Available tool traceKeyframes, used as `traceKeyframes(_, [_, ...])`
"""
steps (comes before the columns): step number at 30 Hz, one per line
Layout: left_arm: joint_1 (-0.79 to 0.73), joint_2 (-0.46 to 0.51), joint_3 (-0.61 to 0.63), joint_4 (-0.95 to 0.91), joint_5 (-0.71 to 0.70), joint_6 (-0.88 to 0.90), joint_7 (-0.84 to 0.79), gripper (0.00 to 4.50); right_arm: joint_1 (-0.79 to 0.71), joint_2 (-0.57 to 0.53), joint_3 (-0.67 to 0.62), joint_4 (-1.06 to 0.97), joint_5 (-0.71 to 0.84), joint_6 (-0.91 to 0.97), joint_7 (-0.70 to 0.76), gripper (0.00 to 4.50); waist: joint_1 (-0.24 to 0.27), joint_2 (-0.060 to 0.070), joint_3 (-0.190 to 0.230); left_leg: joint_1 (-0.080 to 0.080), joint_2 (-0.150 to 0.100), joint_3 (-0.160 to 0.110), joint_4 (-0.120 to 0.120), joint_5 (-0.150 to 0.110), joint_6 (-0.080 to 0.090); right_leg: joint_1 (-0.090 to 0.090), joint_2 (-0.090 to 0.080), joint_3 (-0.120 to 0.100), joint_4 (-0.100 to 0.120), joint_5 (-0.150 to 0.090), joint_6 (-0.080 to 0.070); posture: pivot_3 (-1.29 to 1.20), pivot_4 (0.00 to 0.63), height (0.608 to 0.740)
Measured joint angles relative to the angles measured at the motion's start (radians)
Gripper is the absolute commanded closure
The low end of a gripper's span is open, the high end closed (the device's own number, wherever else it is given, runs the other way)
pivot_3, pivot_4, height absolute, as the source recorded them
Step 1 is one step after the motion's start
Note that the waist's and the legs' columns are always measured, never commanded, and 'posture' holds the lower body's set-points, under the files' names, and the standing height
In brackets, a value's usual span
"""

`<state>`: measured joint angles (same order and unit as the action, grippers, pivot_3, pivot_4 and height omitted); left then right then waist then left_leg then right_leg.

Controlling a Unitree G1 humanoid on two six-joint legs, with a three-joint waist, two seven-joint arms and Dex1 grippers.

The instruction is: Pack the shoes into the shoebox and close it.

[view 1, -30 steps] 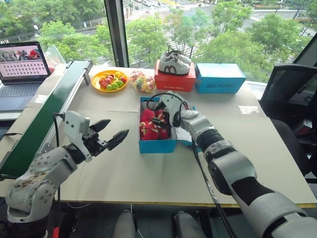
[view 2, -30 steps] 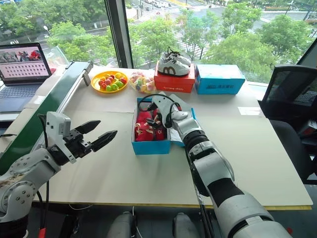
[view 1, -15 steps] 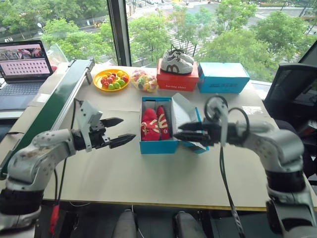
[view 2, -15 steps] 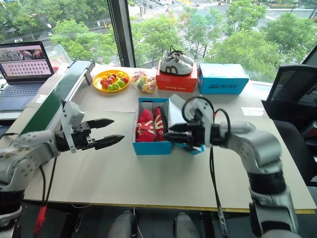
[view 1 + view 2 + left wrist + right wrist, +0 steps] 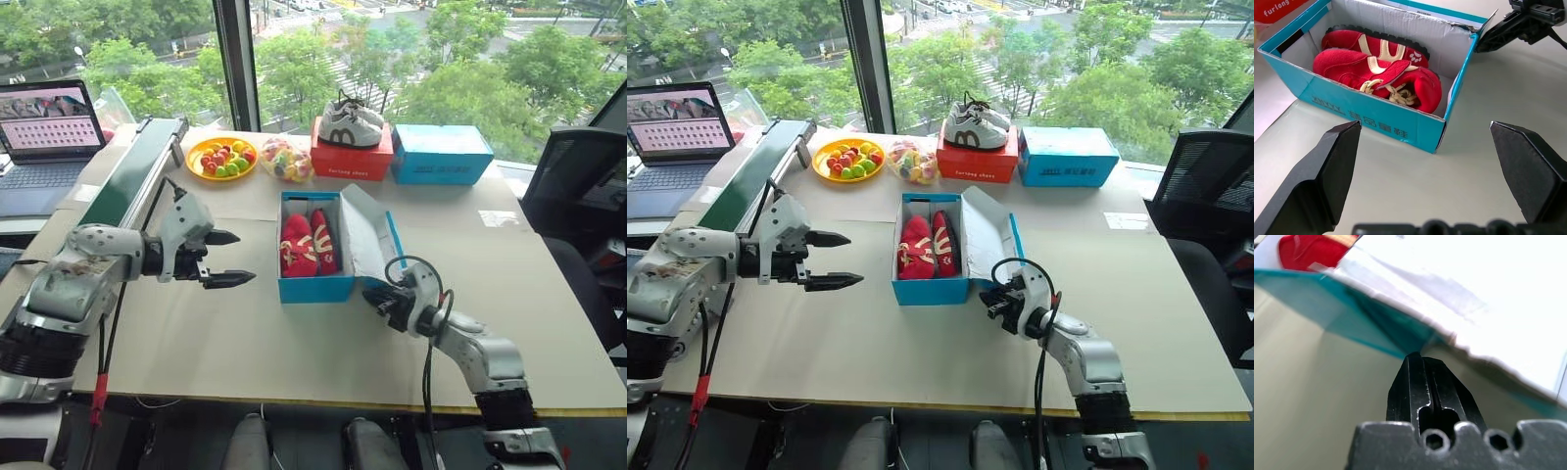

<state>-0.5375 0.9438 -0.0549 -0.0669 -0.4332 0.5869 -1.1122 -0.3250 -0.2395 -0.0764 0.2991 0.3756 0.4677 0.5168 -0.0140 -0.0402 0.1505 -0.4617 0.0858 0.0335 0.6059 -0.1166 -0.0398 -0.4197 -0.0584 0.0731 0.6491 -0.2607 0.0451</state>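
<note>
The blue shoebox (image 5: 312,287) stands open at the table's middle, and the two red shoes (image 5: 306,242) lie side by side inside it. Its white-lined lid (image 5: 364,235) leans out to the right. My left gripper (image 5: 243,258) hovers open to the left of the box with nothing between its fingers; the left wrist view looks past them at the shoes (image 5: 1386,68). My right gripper (image 5: 373,295) is shut and empty, low over the table. Its tip (image 5: 1415,357) sits right under the lid's front corner.
At the back stand a red box (image 5: 351,162) with white-grey sneakers on it, a wider blue box (image 5: 441,155), a yellow plate of fruit (image 5: 219,157) and a bag of sweets (image 5: 282,159). A green conveyor (image 5: 118,196) and a laptop (image 5: 44,127) lie left; a chair (image 5: 578,186) stands right.
My right gripper left its place above the box, shut, and sank to the table under the lid's front corner. My left gripper rolled and sank a little, still open.
</note>
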Motion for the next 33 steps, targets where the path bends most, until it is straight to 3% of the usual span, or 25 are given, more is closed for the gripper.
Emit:
traceKeyframes(2, [0.0,0.001,0.005,-0.003,0.0,0.003,-0.001,0.0,-0.01,0.01,-0.029,0.034,0.002,-0.041,-0.007,4.48,-0.001,0.0,0.0,0.0,0.0,0.0,0.001,0.0,0.0,0.0,0.0,0.0,0.0,0.0,0.0,0.0,0.15,0.74])
traceKeyframes(5, [0.009,0.007,0.029,-0.021,-0.002,0.013,-0.001,0.0,-0.015,0.051,-0.176,0.089,0.103,-0.113,-0.005,4.48,0.0,0.0,0.0,0.0,0.0,0.0,0.0,0.0,0.0,0.001,0.0,0.0,0.0,0.0,0.001,0.0,0.15,0.74])
traceKeyframes(10, [0.021,0.012,0.039,-0.03,-0.001,0.027,-0.004,0.0,-0.026,0.052,-0.278,0.037,0.222,-0.138,0.043,4.48,-0.005,0.001,0.0,0.0,0.0,0.0,0.0,0.0,0.0,0.0,0.0,0.0,0.001,0.001,0.0,0.0,0.15,0.74])
traceKeyframes(15, [0.022,0.012,0.041,-0.031,-0.001,0.027,-0.002,0.0,-0.107,0.012,-0.18,-0.2,0.253,-0.034,0.072,4.48,-0.024,0.003,0.002,0.001,0.0,-0.001,0.001,0.0,0.0,-0.002,0.001,0.001,0.008,-0.001,-0.002,0.0,0.15,0.74])
traceKeyframes(21, [0.047,0.012,0.076,-0.044,0.003,0.026,0.022,0.0,-0.234,-0.014,0.026,-0.431,0.294,0.167,0.088,4.48,-0.025,0.003,0.002,0.002,0.0,-0.003,0.001,0.0,0.0,-0.003,0.002,-0.001,0.014,-0.005,-0.004,0.0,0.15,0.74])
traceKeyframes(27, [0.118,0.039,0.135,-0.096,-0.001,0.047,0.05,0.0,-0.36,-0.068,0.112,-0.342,0.213,0.196,0.13,4.48,-0.014,0.003,0.002,0.002,0.0,-0.003,0.002,0.0,0.0,-0.003,0.0,-0.001,0.014,-0.005,-0.003,0.0,0.15,0.74])
traceKeyframes(33, [0.188,0.029,0.184,-0.171,-0.019,0.082,0.107,0.0,-0.557,0.002,0.207,-0.05,0.07,0.043,0.222,4.48,-0.023,0.003,0.002,0.002,0.0,-0.003,0.001,0.0,0.0,-0.003,0.001,-0.001,0.014,-0.006,-0.004,0.0,0.15,0.74])
